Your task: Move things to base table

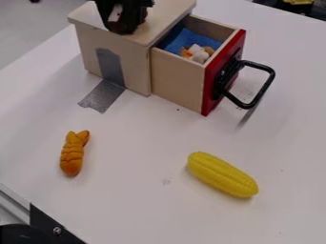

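My gripper (pixel 125 20) is over the top of the wooden box (pixel 168 14), near the view's upper edge. The box's drawer, with its red front (pixel 223 74) and black handle, is pulled out. Inside the drawer lie a blue cloth (pixel 189 40) and a small white and orange object (pixel 198 53). On the white table (pixel 140 157), a yellow corn cob (pixel 222 174) lies at the lower right. An orange segmented toy (pixel 72 153) lies at the left.
Grey tape (pixel 102 96) runs from the box's side onto the table. The black handle (pixel 263 85) juts out to the right of the drawer. A metal rail with a black corner piece (pixel 52 228) is at the lower left.
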You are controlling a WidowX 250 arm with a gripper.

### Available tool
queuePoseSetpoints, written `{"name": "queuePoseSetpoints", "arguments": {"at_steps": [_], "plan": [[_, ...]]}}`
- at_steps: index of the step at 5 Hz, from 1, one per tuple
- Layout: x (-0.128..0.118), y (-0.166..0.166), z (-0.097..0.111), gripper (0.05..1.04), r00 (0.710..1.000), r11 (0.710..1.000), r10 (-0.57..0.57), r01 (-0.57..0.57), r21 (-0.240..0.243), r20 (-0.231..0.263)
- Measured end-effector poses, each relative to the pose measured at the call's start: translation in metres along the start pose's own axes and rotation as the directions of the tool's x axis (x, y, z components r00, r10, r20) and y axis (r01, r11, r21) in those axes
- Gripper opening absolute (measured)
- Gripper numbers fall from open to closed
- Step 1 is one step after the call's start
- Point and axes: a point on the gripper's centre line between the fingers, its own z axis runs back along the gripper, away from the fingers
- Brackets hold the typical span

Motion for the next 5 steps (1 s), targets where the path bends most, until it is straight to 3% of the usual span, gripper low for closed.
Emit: {"name": "queuePoseSetpoints", "arguments": {"at_steps": [1, 2, 3, 4, 5], "plan": [[0.003, 0.000, 0.000, 0.864, 1.000, 1.000, -0.002, 0.002, 0.002, 0.004], [0.005, -0.006, 0.007, 1.008, 1.000, 1.000, -0.022, 0.022, 0.020, -0.005], [0.005, -0.020, 0.023, 1.000, 0.998, 0.998, -0.061, 0.062, 0.030, -0.004], [-0.002, -0.032, 0.055, 1.001, 0.995, 0.995, -0.089, 0.087, 0.044, 0.044], [-0.015, -0.041, 0.063, 1.001, 0.991, 0.990, -0.124, 0.121, 0.075, 0.040]]}}
